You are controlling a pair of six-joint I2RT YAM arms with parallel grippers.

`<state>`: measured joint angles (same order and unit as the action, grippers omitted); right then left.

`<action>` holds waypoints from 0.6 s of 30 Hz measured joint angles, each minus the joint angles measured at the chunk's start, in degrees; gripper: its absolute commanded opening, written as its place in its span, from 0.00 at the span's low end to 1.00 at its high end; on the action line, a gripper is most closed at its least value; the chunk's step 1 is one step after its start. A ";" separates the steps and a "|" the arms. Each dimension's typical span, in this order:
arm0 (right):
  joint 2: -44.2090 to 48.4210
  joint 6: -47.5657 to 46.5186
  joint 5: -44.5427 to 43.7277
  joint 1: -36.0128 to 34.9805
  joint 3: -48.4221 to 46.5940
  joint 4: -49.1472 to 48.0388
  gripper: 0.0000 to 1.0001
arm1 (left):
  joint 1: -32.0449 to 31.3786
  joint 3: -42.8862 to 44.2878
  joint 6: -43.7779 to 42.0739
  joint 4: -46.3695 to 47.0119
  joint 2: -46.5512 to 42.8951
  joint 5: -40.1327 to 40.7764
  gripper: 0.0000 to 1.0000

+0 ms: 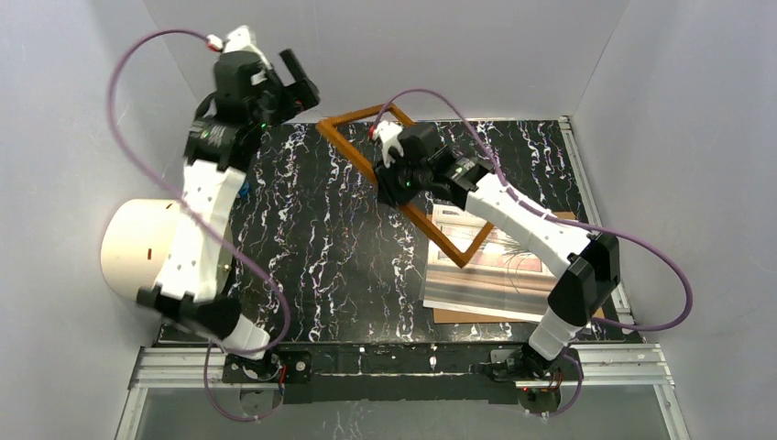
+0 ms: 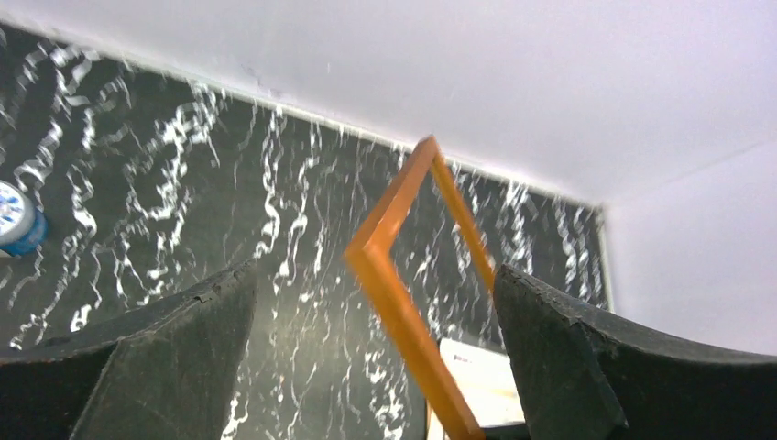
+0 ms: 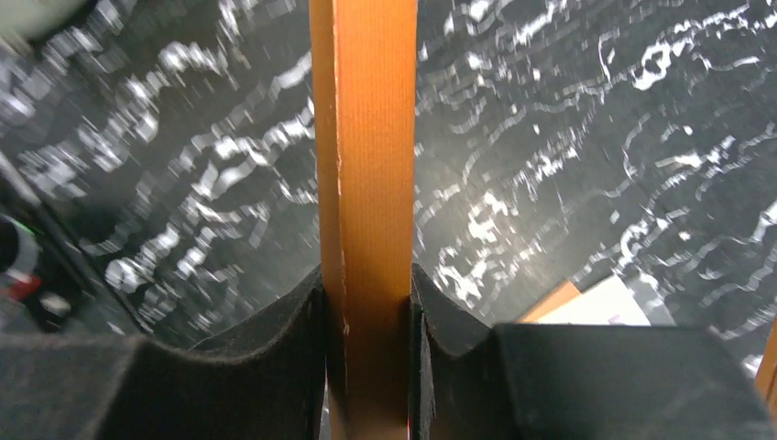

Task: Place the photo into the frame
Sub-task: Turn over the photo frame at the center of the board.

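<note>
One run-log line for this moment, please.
right fingers: shut on frame rail | frame: raised, tilted | left fingers: open, clear of frame | photo: flat, not in frame
</note>
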<state>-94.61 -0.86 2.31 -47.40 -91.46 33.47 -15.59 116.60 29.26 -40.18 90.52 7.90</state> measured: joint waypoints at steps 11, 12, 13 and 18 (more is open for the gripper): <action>-4.76 34.62 13.60 6.91 -10.27 -13.49 0.01 | 0.11 -6.43 3.89 6.29 -14.10 4.94 0.98; -4.79 38.71 14.86 6.93 -9.46 -15.98 0.01 | 0.11 -8.11 4.28 6.16 -13.92 4.72 0.98; -4.79 42.95 16.20 6.97 -8.24 -18.91 0.01 | 0.11 -9.97 4.61 5.77 -13.46 4.44 0.98; -6.51 58.75 21.31 7.21 -3.19 -30.40 0.01 | 0.11 -19.17 5.46 2.97 -10.03 3.37 0.98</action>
<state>-101.12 57.89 23.62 -40.18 -94.65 3.07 -15.49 97.43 34.72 -37.21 80.49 11.27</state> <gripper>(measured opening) 0.359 0.983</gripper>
